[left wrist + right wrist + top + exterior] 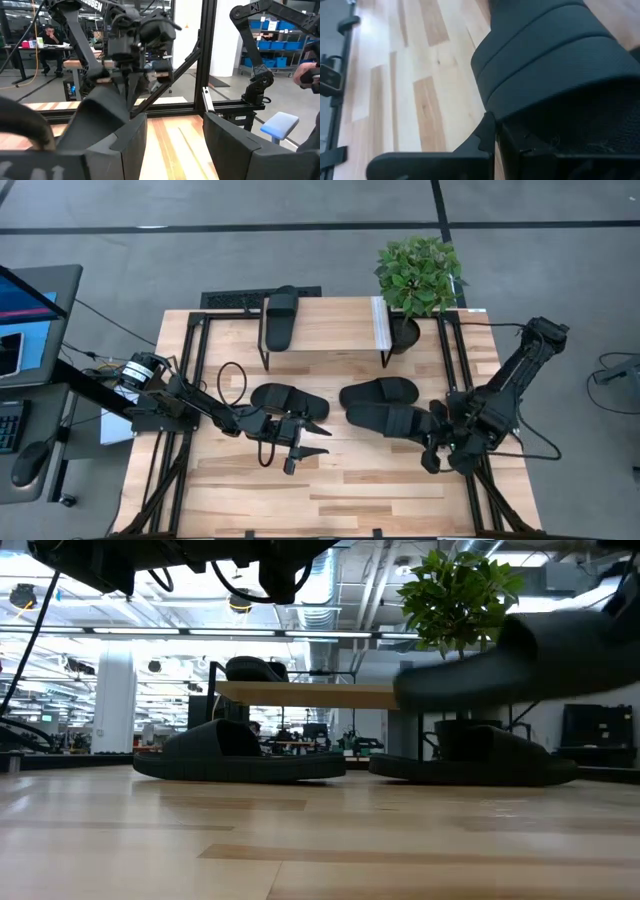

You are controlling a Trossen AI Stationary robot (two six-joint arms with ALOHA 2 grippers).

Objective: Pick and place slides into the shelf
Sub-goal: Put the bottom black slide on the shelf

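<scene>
1. Your right gripper (pixel 437 442) is clamped on one matte black open-toe slide sandal (pixel 393 421). The low view shows that slide hanging tilted above the table, clear of the wood. Its long axis runs left-right, heel end pointing left and away from the gripper.

2. The relation that matters: the low light-wood shelf on thin black metal legs (pixel 330 326) is on the far side of the held slide and a bit to its left. So you'd be carrying it away from you and up over the board's edge, and the right arm is the nearer one for the open right half of the board.

3. One black slide (pixel 280 317) already sits on the shelf's left end, long axis running near-far. If you want the held one to match, I think it needs about a quarter turn.

4. Two more black slides are on the plank tabletop (pixel 400 490): one (pixel 380 392) just beyond the held one, another (pixel 288 399) left of centre.

5. Your left gripper (pixel 306 442) hovers just near of that left slide, fingers spread, holding nothing.

6. A green potted plant (pixel 419 275) stands by the shelf's right end, so watch it.
</scene>
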